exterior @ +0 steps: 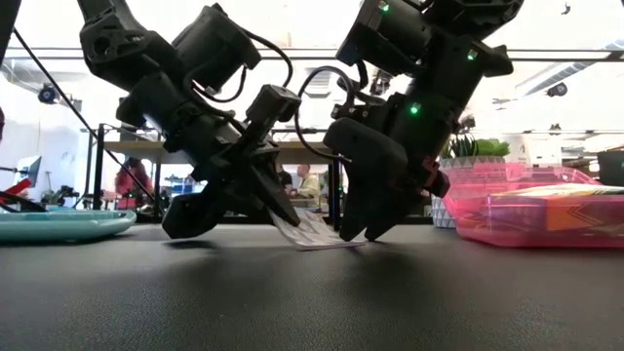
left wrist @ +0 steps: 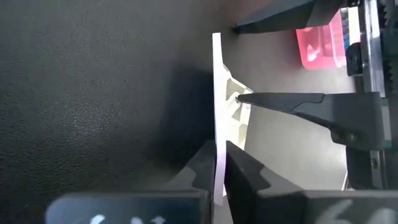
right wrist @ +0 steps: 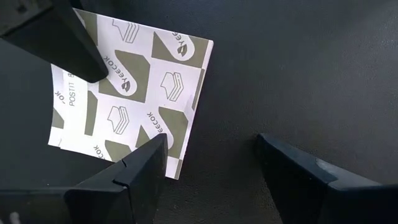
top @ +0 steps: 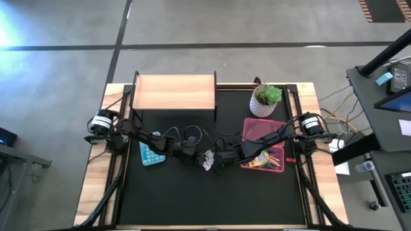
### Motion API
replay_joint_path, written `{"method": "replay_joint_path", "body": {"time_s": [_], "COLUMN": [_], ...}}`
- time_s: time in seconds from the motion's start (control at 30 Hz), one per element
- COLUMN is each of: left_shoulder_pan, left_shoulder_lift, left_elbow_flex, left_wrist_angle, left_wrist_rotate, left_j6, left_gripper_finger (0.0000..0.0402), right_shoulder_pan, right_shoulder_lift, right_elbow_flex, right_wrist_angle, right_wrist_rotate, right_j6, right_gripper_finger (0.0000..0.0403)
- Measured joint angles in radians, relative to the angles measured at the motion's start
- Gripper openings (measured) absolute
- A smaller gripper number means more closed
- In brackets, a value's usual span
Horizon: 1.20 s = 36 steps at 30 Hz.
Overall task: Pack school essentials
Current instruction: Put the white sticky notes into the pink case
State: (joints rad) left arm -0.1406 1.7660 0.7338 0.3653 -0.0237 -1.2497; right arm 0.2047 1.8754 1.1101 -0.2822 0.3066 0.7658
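Left gripper point(left wrist: 219, 163) clenched on card point(right wrist: 130, 93) edge, frame centre; thin, floppy, light. Right gripper point(right wrist: 211, 158) spread, one finger on it.

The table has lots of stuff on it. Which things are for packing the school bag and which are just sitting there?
For the job:
- white patterned card, pinched by the shut left gripper
- open right gripper beside the card
- pink tray holding stationery

Just there:
- potted plant
- wooden box
- teal calculator

A black-topped table point(top: 192, 192) carries a wooden box point(top: 174, 92), potted plant point(top: 265, 100), pink tray point(top: 255, 128) and teal calculator point(top: 151, 154).
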Motion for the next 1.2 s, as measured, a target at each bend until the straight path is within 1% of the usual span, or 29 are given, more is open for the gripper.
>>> {"method": "replay_joint_path", "body": {"time_s": [0.13,0.23,0.37,0.43,0.53,0.63,0.77,0.9,1.0,1.1,1.2], "left_shoulder_pan": [0.000,0.000,0.000,0.000,0.000,0.001,0.006,0.006,0.006,0.010,0.011], "left_shoulder_lift": [0.000,-0.001,-0.016,-0.033,-0.065,-0.113,-0.189,-0.279,-0.345,-0.400,-0.439], "left_elbow_flex": [0.000,0.001,0.001,0.002,0.008,0.010,0.011,0.014,0.024,0.037,0.054], "left_wrist_angle": [0.001,0.003,0.024,0.023,0.024,0.023,0.020,0.021,0.024,0.025,0.027], "left_wrist_rotate": [0.007,0.024,0.060,0.081,0.112,0.120,0.111,0.071,0.026,-0.010,-0.013], "left_j6": [0.001,0.010,0.052,0.120,0.235,0.328,0.494,0.656,0.747,0.797,0.844], "left_gripper_finger": [0.0002,0.0001,0.0001,0.0001,0.0001,0.0000,0.0000,0.0000,0.0000,0.0000,0.0000], "right_shoulder_pan": [-0.001,-0.005,-0.009,-0.011,-0.011,-0.011,-0.010,-0.013,-0.012,-0.012,-0.014], "right_shoulder_lift": [-0.031,-0.073,-0.171,-0.222,-0.302,-0.397,-0.500,-0.582,-0.608,-0.611,-0.604], "right_elbow_flex": [0.022,0.040,0.080,0.090,0.092,0.094,0.093,0.093,0.093,0.093,0.093], "right_wrist_angle": [-0.041,-0.145,-0.276,-0.340,-0.364,-0.352,-0.340,-0.272,-0.189,-0.107,-0.063], "right_wrist_rotate": [-0.008,-0.007,-0.034,-0.077,-0.155,-0.208,-0.211,-0.210,-0.210,-0.210,-0.210], "right_j6": [-0.009,-0.025,-0.005,0.005,0.021,0.021,0.020,0.016,0.002,-0.007,-0.020], "right_gripper_finger": [0.0240,0.0240,0.0248,0.0256,0.0264,0.0266,0.0261,0.0258,0.0258,0.0258,0.0258]}}
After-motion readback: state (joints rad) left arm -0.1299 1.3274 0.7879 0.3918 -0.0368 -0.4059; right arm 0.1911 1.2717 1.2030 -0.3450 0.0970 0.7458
